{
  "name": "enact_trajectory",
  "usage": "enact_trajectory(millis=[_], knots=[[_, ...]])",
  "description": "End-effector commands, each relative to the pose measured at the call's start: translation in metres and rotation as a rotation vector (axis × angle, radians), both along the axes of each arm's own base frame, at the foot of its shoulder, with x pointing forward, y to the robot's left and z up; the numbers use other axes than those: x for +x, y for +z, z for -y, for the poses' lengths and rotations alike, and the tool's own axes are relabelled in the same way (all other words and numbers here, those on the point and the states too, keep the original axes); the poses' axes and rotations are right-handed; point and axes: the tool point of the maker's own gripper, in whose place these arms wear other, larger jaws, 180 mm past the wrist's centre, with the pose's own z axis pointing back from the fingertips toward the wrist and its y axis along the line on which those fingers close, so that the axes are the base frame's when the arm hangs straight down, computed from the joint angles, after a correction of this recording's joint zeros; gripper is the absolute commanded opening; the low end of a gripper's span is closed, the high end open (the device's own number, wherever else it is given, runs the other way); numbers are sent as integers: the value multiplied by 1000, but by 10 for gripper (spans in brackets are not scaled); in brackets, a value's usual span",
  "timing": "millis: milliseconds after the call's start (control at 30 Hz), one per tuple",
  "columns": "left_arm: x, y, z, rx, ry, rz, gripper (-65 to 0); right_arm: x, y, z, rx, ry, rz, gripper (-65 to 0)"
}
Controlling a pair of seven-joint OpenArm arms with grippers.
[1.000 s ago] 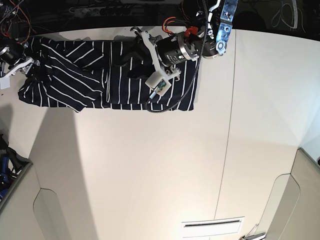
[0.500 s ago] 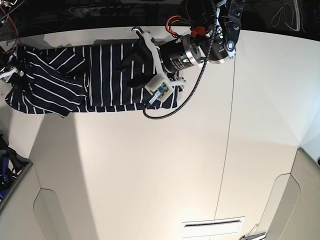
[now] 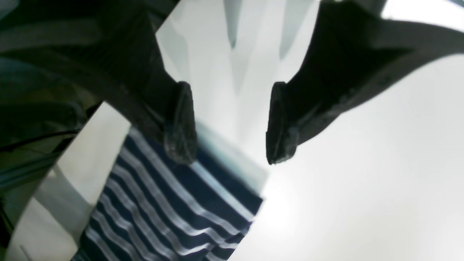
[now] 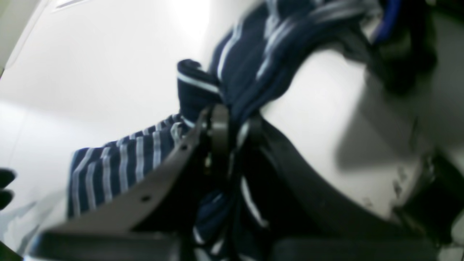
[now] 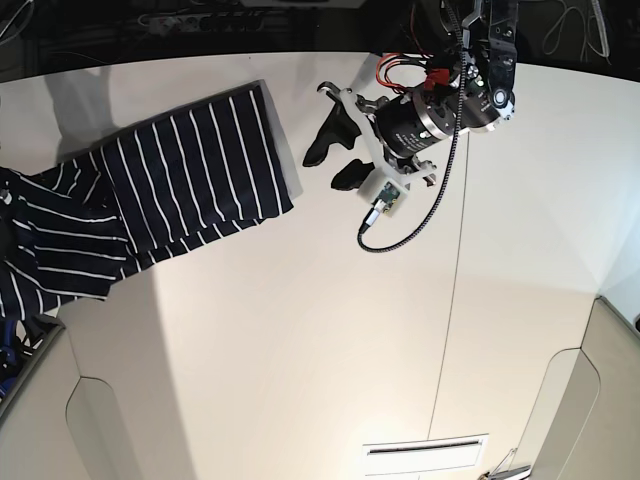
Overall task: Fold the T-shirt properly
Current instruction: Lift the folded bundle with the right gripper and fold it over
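The T-shirt [image 5: 190, 170], dark navy with thin white stripes, lies stretched across the left of the white table [image 5: 350, 330], and its left end bunches at the frame edge. My left gripper [image 5: 321, 173] is open just right of the shirt's near corner and touches no cloth. In the left wrist view its gripper [image 3: 228, 145] has empty space between the pads, with the T-shirt [image 3: 163, 210] corner below the left pad. My right gripper [image 4: 232, 123] is shut on a bunched fold of the T-shirt [image 4: 119, 166]. The base view does not show it.
A black cable [image 5: 400, 225] loops down from the left arm over the table. A seam [image 5: 455, 270] runs down the table right of centre. Grey panels [image 5: 40, 400] stand at the lower left and lower right corners. The dark back edge [image 5: 200, 40] runs along the top.
The T-shirt has slid left, out from under my left gripper, which now hangs open over bare table. The right gripper has closed on the cloth and moved out of the base view.
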Motion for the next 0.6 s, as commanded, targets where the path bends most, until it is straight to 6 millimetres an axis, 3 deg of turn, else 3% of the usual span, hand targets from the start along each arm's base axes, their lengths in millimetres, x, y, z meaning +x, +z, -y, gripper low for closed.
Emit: enact_trajectory(millis=[0,167,267,367,400,500,567], knots=[[3,7,2,-36,9,21,-315,5,23,-12,-29,45,75,-650],[0,-10,0,-35,19,-25,-315,-3,30,-92,-114,230,109,-650],[0,-13,-1,-35,21,-36,-315,-13,13,-138,-114,337,74,-650],[0,-13,-1,-35,21,-37,-315,-24,-20,-178,-86,442,-18,-650],[0,-13,-1,-35,21,-37,-315,-29,-33,-189,-89,477,-57,-618],[0,-13,-3,-34,27,-36,-315,-47,-65,-217,-97,579,-158,-425],[3,-14,-8,-29,47,-36,-315,-59,-80,-235,-96,643,-207,-380]])
